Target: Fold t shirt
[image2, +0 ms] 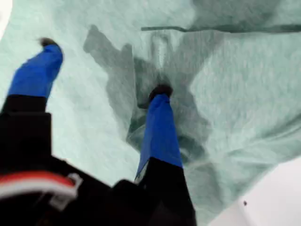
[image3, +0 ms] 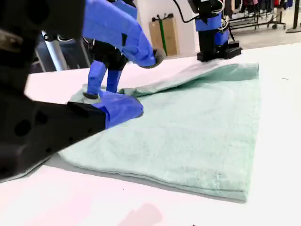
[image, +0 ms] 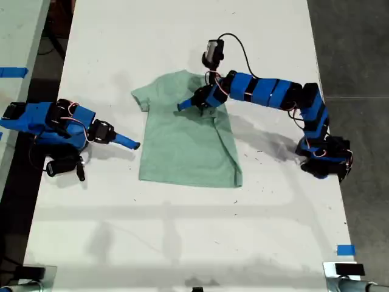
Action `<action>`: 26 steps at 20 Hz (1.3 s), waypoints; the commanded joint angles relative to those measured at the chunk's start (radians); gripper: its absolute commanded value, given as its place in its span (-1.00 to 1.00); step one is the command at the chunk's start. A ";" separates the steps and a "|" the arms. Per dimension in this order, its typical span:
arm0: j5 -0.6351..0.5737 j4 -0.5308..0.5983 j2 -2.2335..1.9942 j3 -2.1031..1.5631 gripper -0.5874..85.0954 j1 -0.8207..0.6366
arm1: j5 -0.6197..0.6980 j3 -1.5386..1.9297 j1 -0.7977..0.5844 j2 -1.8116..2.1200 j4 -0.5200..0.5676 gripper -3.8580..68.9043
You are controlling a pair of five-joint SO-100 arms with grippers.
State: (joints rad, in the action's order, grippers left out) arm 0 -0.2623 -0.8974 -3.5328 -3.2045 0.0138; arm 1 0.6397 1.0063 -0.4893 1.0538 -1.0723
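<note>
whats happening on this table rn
Two blue robot arms are folding a pale green t-shirt on a white table. One side of the shirt is already folded in over the body. My first gripper is down on the upper part of the shirt with its jaws open, fingertips on the cloth. My second gripper hovers open above the table beside the shirt, at the exterior view's left, holding nothing.

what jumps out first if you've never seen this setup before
The pale green t-shirt lies mid-table on the white table, its edge on the exterior view's right already folded inward. My first gripper is stretched out over the shirt's upper part with its jaws open, one tip pressing into the cloth. My second gripper hovers above the table at the exterior view's left, just short of the shirt.
</note>
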 commanded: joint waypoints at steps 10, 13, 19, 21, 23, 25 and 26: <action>0.005 0.021 -0.005 -0.018 -0.69 -0.005 | -0.149 0.561 -0.075 1.321 -0.594 -0.02; 0.005 0.021 -0.005 -0.018 -0.69 -0.005 | -0.178 1.166 -0.041 1.864 -0.505 -0.07; 0.005 0.021 -0.005 -0.018 -0.69 -0.005 | -0.279 1.842 0.225 2.448 -0.400 -0.44; 0.005 0.021 -0.005 -0.018 -0.69 -0.003 | -0.252 1.911 0.201 2.448 -0.433 -0.49; 0.005 0.021 -0.005 -0.018 -0.69 -0.003 | -0.161 2.025 0.201 2.448 -0.337 -0.56; 0.005 0.021 -0.005 -0.018 -0.69 0.000 | -0.109 2.080 0.150 2.448 -0.308 -0.65; 0.005 0.021 -0.005 -0.018 -0.69 0.000 | -0.123 2.080 0.118 2.448 -0.310 -0.68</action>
State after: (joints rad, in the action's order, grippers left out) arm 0 -0.2623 -0.8974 -3.5328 -3.2060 0.0153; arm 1 0.4955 3.0465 -0.3252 3.4929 -1.4097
